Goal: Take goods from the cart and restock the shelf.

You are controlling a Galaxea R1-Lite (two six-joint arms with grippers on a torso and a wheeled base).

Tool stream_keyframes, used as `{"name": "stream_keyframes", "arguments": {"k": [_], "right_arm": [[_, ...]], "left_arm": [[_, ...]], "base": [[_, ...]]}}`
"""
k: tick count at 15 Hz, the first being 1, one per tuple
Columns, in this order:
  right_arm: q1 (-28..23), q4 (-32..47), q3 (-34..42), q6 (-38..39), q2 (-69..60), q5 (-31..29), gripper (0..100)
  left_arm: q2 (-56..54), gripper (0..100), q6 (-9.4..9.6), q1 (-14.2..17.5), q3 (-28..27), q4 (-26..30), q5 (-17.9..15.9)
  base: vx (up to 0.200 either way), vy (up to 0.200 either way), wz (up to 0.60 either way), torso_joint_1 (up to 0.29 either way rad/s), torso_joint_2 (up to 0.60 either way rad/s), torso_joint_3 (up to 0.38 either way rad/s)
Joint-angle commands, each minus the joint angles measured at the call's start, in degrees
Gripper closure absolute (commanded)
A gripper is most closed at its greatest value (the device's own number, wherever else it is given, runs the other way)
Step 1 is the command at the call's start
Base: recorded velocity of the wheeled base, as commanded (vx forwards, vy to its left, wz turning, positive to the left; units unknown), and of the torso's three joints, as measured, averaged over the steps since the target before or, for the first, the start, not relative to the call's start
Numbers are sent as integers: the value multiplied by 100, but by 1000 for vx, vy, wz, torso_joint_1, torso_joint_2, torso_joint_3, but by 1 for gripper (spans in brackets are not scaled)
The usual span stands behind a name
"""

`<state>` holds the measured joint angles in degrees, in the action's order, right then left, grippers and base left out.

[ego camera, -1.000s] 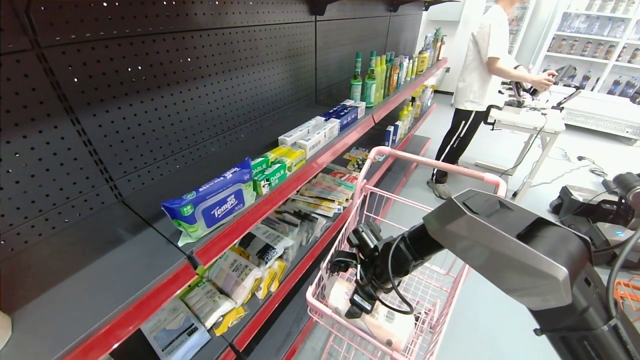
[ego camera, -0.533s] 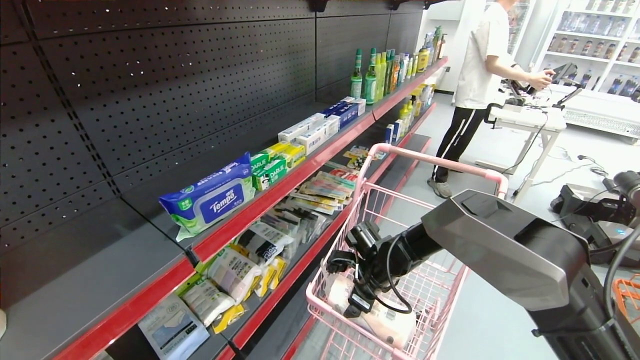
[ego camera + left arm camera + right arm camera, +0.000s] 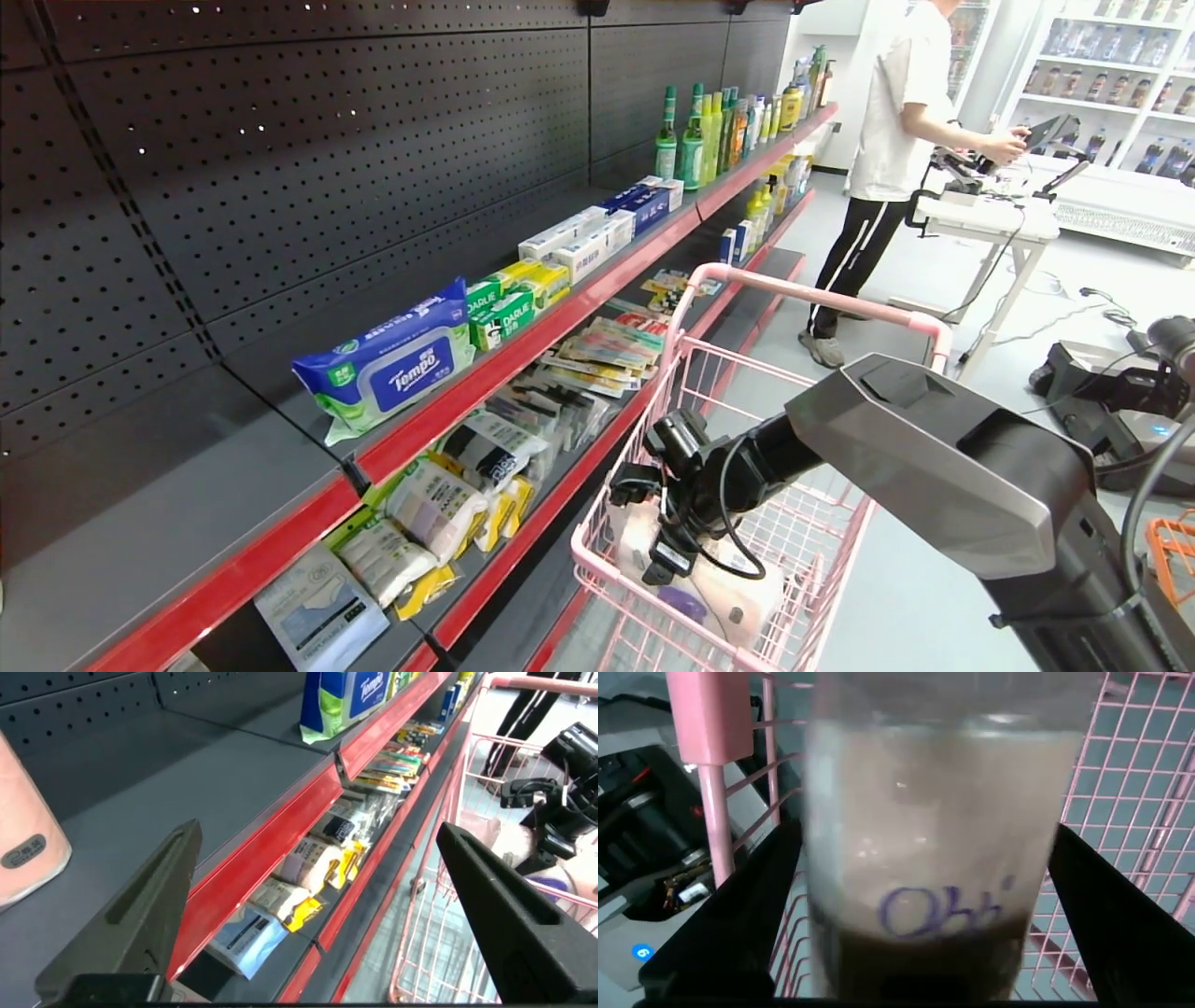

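Pack (image 3: 938,775) blurred, cropped, between right tool's open fingers.

Right gripper (image 3: 665,558) is down inside the pink cart (image 3: 803,297), on a pale pink pack (image 3: 742,597) at the near end. Cart stands beside the shelf (image 3: 560,329). Upper level: blue wipes pack (image 3: 387,366), then green boxes (image 3: 504,313), bottles (image 3: 695,140) farther along.

Wrapped pack (image 3: 943,840) blurred, top, bottom cut off; pink roll (image 3: 28,831) edge-cropped.
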<state>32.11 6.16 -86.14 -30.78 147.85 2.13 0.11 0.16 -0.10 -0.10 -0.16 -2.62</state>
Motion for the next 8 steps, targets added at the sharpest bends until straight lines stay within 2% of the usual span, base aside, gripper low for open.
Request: {"name": "stream_keyframes", "arguments": {"k": [1,4,8], "right_arm": [[15,61,-43,-33,16,-2,0],[15,870,-553,20,157,15,0],[-3,896,-571,2,165,50,0]], "left_arm": [[-2,0,-7,1,1,-2,-2],[-2,0,2,1,1,-2,-2],[-2,0,2,1,1,-2,-2]], "base": [[0,0,0,0,0,0],[0,0,0,0,0,0],[0,0,0,0,0,0]]}}
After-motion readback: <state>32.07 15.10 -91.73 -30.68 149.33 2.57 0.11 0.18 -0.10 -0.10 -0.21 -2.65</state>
